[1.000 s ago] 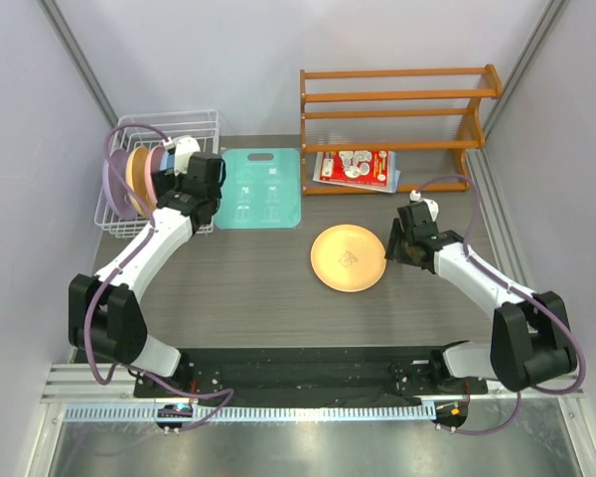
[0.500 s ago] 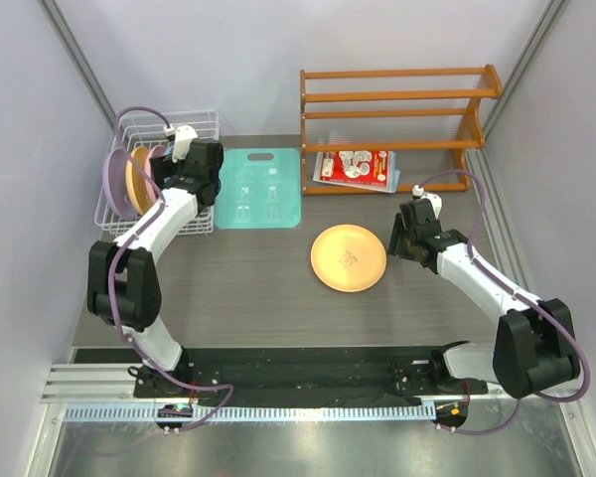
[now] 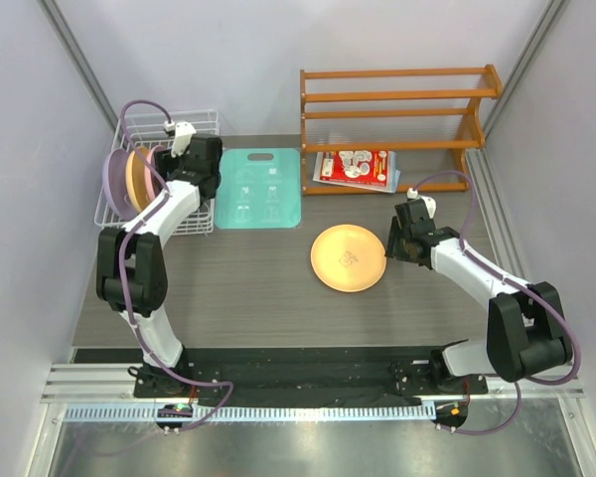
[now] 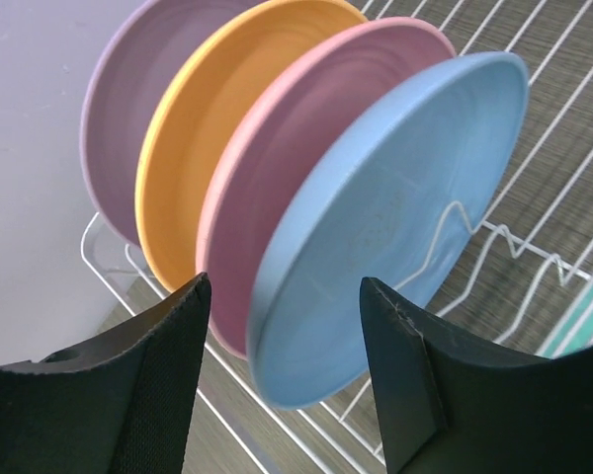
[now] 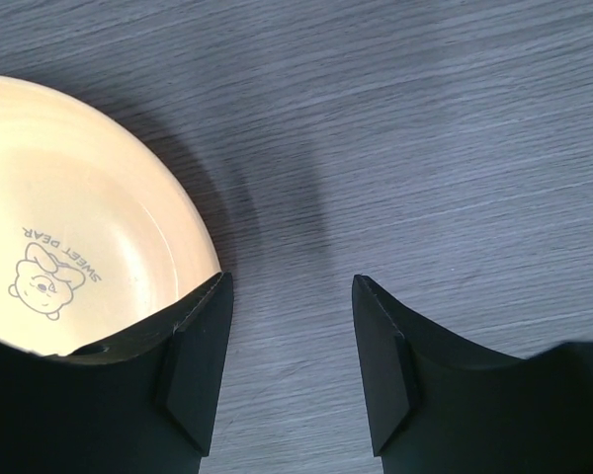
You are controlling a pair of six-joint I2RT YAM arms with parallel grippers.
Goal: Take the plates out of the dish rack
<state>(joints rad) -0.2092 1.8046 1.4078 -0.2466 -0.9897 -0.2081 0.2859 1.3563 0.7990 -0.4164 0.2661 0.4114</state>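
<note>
Several plates stand on edge in the white wire dish rack (image 3: 196,122): lavender (image 4: 114,118), orange (image 4: 188,148), pink (image 4: 296,148) and light blue (image 4: 395,217). My left gripper (image 4: 282,326) is at the rack, open, its fingers either side of the light blue plate's lower rim with a gap on both sides. In the top view this gripper (image 3: 169,171) sits at the rack's right side. A pale orange plate (image 3: 348,258) lies flat on the table. My right gripper (image 5: 289,296) hovers open just right of that plate (image 5: 69,227), holding nothing.
A teal cutting board (image 3: 261,189) lies right of the rack. An orange wooden shelf (image 3: 397,109) stands at the back with a red packet (image 3: 354,167) under it. Grey walls close in on both sides.
My left arm has pushed further back and up to the rack, and its jaws have narrowed around the light blue plate's rim. The right arm has barely moved.
</note>
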